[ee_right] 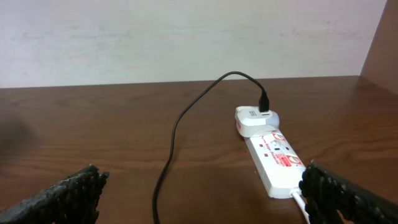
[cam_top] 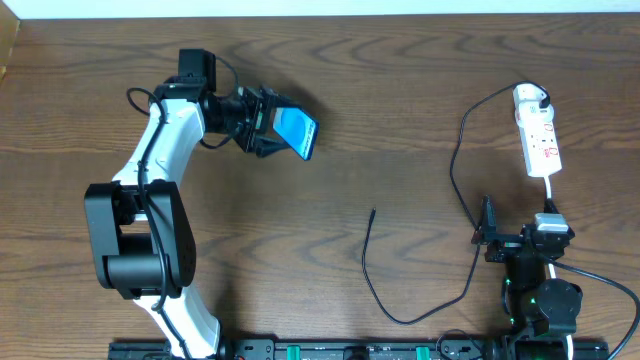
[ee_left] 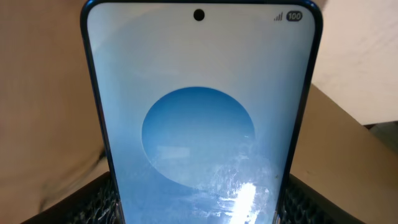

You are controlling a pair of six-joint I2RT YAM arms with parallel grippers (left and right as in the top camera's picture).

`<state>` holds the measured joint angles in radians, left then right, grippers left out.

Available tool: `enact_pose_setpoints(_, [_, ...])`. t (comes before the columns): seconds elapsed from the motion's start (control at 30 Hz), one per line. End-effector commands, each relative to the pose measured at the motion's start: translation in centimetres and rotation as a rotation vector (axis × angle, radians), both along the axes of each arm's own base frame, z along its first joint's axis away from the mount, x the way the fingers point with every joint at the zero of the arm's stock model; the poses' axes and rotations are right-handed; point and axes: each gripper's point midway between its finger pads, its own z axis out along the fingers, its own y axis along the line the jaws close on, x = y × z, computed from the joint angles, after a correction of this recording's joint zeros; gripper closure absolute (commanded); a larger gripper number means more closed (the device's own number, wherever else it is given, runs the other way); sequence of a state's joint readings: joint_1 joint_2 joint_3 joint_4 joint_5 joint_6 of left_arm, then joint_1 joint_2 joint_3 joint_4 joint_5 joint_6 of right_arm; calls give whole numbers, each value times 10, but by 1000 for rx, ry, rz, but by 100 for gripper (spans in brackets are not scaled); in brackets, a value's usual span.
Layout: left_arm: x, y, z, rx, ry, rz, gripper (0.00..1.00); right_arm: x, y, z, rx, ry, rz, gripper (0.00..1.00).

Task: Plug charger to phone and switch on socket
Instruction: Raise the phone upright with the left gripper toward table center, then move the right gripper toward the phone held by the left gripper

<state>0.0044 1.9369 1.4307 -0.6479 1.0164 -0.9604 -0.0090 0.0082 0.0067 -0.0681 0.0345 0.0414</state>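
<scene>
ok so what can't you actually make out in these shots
phone charging port: left wrist view, cut off by the bottom edge; too small overhead.
socket switch position: right wrist view, red marks show but too small to read; same overhead.
charger tip shape: overhead only, too small; right wrist view loses the cable at the bottom edge.

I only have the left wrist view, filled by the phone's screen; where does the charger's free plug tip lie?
Observer: The plug tip of the charger lies on the table, near its middle, apart from the phone.
Operator: Is its other end plugged in?
Observer: Yes, its white plug sits in the far end of the power strip.
Operator: And the right gripper?
Observer: The right gripper is open and empty, facing the strip.
</scene>
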Motion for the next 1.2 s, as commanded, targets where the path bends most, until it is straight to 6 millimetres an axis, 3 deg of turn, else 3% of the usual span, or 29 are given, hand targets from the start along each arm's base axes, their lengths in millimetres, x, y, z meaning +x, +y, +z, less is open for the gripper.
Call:
enact_pose_setpoints(0.0, [16, 1, 21, 14, -158, -10, 92, 0, -2, -1, 6, 1, -11, 1])
enact_pose_setpoints(0.27, [34, 1, 32, 0, -236, 18, 93, 0, -2, -1, 6, 1, -11, 1])
enact_pose_setpoints(0.63, [74, 1, 68, -43, -443, 78, 93, 0, -2, -1, 6, 1, -11, 1])
enact_pose_setpoints(0.83, [77, 1, 73, -50, -463, 85, 92, 0, -2, 3, 6, -13, -13, 1])
enact_pose_setpoints(0.93, [77, 1, 73, -50, -464, 85, 93, 0, -3, 16, 5, -66, -19, 1])
enact_pose_setpoints(1.07, [77, 1, 73, -51, -467, 85, 93, -6, -22, 61, 10, -254, -127, 1])
enact_pose_setpoints(1.17, [77, 1, 73, -51, -467, 85, 92, -12, -24, 88, -22, -351, -141, 1])
